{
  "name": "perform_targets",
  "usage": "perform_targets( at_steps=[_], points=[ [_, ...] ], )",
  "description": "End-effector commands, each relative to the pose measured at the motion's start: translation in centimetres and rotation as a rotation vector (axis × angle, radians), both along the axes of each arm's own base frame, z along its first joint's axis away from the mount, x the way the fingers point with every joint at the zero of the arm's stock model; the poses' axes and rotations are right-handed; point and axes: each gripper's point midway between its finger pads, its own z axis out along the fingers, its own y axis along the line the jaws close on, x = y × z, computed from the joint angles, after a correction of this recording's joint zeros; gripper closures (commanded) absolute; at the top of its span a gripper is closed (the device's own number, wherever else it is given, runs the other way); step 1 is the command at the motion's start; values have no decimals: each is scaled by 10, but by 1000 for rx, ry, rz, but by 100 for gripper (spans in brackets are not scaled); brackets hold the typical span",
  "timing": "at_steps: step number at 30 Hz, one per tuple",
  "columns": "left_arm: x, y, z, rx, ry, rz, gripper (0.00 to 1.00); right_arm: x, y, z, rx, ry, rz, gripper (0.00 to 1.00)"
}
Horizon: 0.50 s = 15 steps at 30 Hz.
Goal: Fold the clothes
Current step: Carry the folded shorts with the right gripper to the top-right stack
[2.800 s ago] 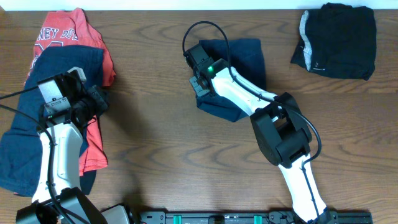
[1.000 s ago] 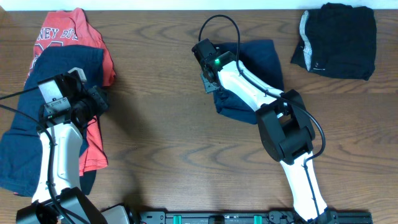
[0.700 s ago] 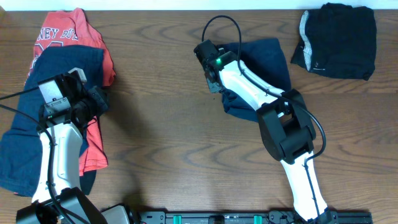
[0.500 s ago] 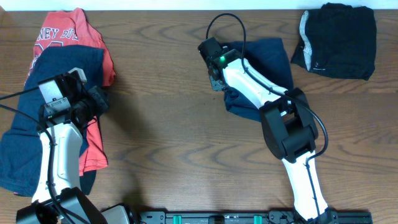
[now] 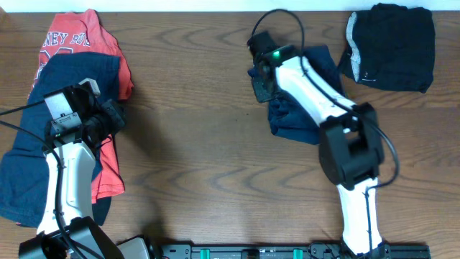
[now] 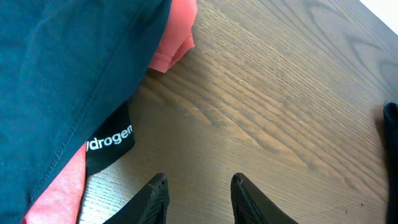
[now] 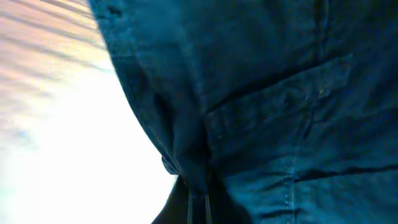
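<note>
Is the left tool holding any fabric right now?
No, in the left wrist view the left tool stands open over the bare wooden table, gripping nothing.

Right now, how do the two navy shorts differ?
The left shorts lie spread long, draped over the red T-shirt; the right shorts are a compact folded bundle directly on the table. The right gripper pinches the right shorts' edge; the left shorts are ungripped, with the left gripper open above the table. Both are dark navy fabric.
</note>
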Motion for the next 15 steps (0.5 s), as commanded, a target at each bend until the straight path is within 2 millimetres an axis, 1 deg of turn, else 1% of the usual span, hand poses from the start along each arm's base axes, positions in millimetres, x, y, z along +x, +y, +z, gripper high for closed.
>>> perform_targets(
  at_steps=[1, 5, 10, 15],
  points=[
    [-3, 5, -6, 24, 22, 13, 64, 8, 15, 74, 135, -115, 93, 99],
    [-3, 6, -7, 29, 24, 17, 64, 7, 8, 107, 152, -173, 107, 99],
    [-3, 6, -7, 29, 24, 17, 64, 7, -1, 140, 170, -242, 111, 99],
    [-3, 6, -7, 29, 24, 17, 64, 15, -20, 168, 173, -323, 104, 99]
  ],
)
